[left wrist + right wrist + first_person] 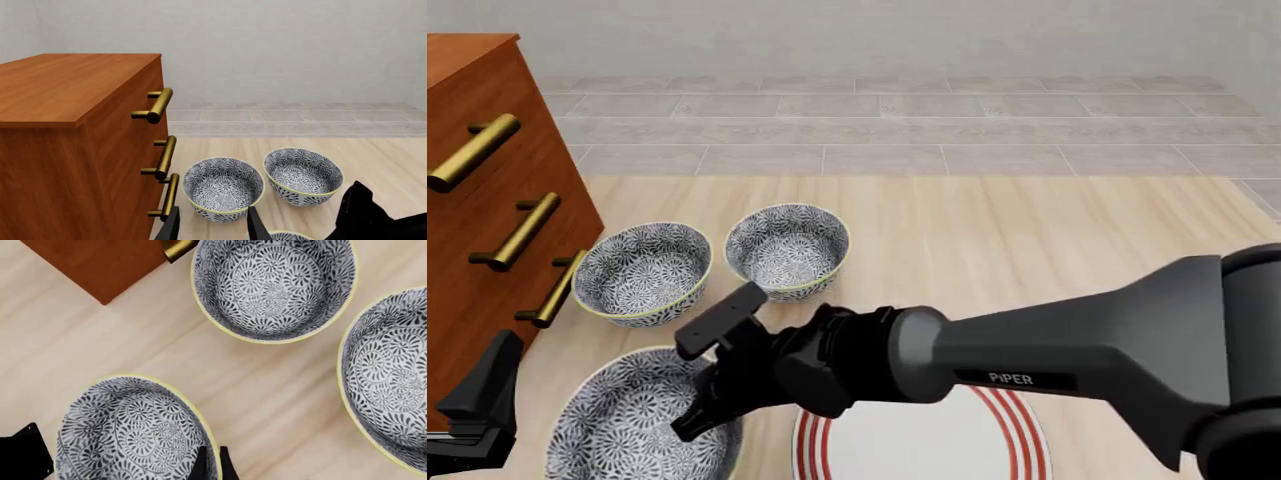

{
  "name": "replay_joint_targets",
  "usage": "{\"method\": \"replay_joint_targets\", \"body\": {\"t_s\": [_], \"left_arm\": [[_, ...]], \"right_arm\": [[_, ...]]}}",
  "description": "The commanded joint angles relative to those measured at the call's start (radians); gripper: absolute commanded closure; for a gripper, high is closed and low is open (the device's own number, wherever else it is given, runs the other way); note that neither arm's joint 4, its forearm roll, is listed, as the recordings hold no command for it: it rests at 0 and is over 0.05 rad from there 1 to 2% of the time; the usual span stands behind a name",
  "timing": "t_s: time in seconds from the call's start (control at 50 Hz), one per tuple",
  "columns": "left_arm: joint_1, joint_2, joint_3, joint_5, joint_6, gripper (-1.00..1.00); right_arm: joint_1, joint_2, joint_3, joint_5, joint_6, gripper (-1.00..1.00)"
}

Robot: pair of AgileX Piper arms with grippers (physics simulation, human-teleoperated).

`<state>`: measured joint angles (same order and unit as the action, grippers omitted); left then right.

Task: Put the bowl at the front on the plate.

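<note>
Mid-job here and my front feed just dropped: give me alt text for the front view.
The right arm reaches across from the right, its gripper at the rim of the nearest patterned bowl, beside the red-ringed plate. Two matching bowls sit farther back, next to a wooden drawer cabinet on the left.

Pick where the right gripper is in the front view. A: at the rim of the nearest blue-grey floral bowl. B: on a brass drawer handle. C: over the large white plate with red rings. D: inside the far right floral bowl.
A: the right gripper reaches across to the right-hand rim of the nearest blue-grey floral bowl, left of the large white plate with red rings; the right wrist view shows a finger at that rim.
</note>
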<state>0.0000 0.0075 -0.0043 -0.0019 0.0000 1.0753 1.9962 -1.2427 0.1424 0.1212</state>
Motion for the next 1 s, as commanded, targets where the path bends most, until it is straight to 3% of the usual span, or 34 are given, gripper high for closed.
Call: {"method": "replay_joint_targets", "body": {"t_s": [0.02,0.44,1.0], "left_arm": [[0.0,0.0,0.0,0.0,0.0,-1.0],[0.0,0.0,0.0,0.0,0.0,-1.0],[0.0,0.0,0.0,0.0,0.0,-1.0]], "right_arm": [[0.006,-0.019,-0.008,0.029,-0.003,1.0],[0.002,-0.111,-0.041,0.108,-0.04,1.0],[-0.015,-0.246,0.047,0.121,-0.029,1.0]]}}
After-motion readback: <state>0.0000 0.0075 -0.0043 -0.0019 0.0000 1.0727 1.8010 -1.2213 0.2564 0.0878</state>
